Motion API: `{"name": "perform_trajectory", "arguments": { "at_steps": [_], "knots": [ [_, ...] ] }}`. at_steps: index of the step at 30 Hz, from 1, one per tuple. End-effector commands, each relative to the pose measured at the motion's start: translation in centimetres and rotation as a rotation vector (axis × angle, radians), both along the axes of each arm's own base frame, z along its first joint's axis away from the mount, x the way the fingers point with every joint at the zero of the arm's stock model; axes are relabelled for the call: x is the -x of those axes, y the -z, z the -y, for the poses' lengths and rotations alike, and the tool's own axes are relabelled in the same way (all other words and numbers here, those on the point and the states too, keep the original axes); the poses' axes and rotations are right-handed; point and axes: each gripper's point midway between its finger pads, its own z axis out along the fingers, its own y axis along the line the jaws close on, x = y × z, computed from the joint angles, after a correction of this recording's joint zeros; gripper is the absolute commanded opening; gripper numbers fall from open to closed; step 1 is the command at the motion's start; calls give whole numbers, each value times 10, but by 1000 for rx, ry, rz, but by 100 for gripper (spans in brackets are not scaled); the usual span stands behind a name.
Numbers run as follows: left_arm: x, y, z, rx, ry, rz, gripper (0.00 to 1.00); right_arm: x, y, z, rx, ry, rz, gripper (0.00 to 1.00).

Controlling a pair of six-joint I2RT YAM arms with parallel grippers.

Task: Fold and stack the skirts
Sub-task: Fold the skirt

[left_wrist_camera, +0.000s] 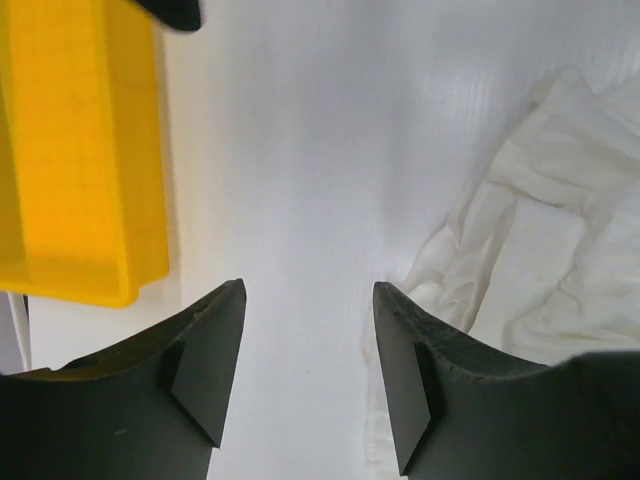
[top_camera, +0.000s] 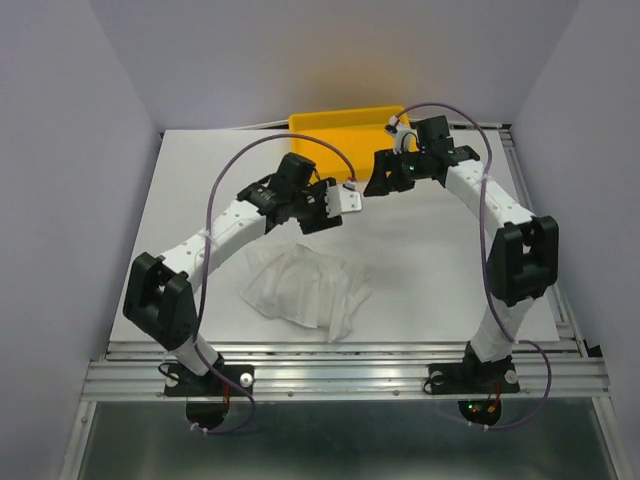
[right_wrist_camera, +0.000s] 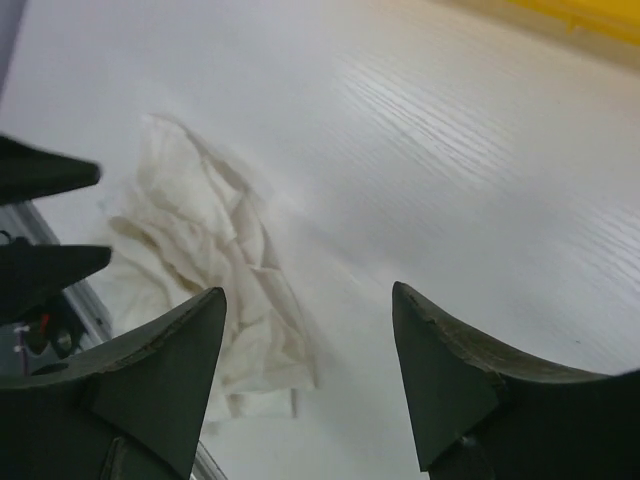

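A crumpled white skirt (top_camera: 305,288) lies on the white table near the front, between the two arm bases. It also shows in the left wrist view (left_wrist_camera: 540,240) and in the right wrist view (right_wrist_camera: 210,260). I cannot tell if the pile holds more than one. My left gripper (top_camera: 340,205) hovers above the table behind the skirt, open and empty (left_wrist_camera: 308,290). My right gripper (top_camera: 380,180) hovers just right of it, open and empty (right_wrist_camera: 308,292), over bare table. Neither touches the skirt.
A yellow tray (top_camera: 345,125) stands at the back centre, partly hidden by the wrists; it shows at the left of the left wrist view (left_wrist_camera: 70,150) and at the top right of the right wrist view (right_wrist_camera: 590,15). A metal rail (top_camera: 340,365) runs along the near edge. Grey walls close in both sides.
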Motion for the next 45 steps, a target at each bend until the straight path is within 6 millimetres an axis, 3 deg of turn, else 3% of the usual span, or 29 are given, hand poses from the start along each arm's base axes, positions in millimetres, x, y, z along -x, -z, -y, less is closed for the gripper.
{"name": "perform_trajectory", "arguments": {
  "at_steps": [1, 3, 5, 6, 9, 10, 11, 14, 18, 23, 25, 27, 29, 31, 33, 36, 41, 44, 45],
  "knots": [
    [2, -56, -21, 212, -251, -161, 63, 41, -39, -23, -166, -69, 8, 71],
    [4, -69, -44, 320, -351, -256, 57, 69, -52, -41, -222, -155, 14, 65],
    [19, -68, -59, 360, -405, -305, 55, 95, -42, -53, -223, -213, -23, 60],
    [27, -64, -63, 361, -419, -325, 54, 110, -45, -59, -241, -259, -27, 59],
    [57, -42, -74, 347, -473, -416, 52, 152, -29, -81, -222, -389, -60, 51],
    [65, -35, -78, 336, -496, -446, 51, 175, -25, -93, -204, -463, -62, 50],
    [74, -21, -81, 324, -523, -494, 51, 187, -21, -99, -190, -499, -62, 50],
    [95, -9, -79, 329, -529, -593, 50, 220, -4, -116, -142, -561, -80, 50],
    [96, 11, -73, 351, -572, -647, 49, 210, 33, -115, -75, -478, -152, 47],
    [90, 57, -69, 238, -652, -721, 49, 195, 55, -104, -3, -395, -164, 48],
    [85, 76, -64, 217, -684, -733, 49, 189, 83, -99, 64, -359, -202, 48],
    [79, 90, -57, 201, -725, -743, 52, 172, 105, -83, 91, -287, -257, 46],
    [59, 105, -59, 178, -802, -703, 53, 156, 111, -70, 88, -223, -286, 47],
    [42, 117, -64, 163, -881, -658, 55, 140, 108, -57, 57, -179, -306, 48],
    [23, 127, -60, 165, -940, -641, 57, 116, 102, -27, 43, -105, -299, 50],
    [10, 140, -55, 146, -961, -633, 57, 103, 89, -9, 65, -59, -251, 53],
    [-10, 133, -63, 90, -969, -496, 60, 91, 60, 17, 72, 1, -180, 62],
    [-12, 112, -69, 105, -987, -449, 62, 89, 42, 25, 81, 2, -124, 67],
    [-12, 95, -68, 146, -979, -430, 63, 90, 37, 26, 83, 5, -119, 69]
  ]
}}
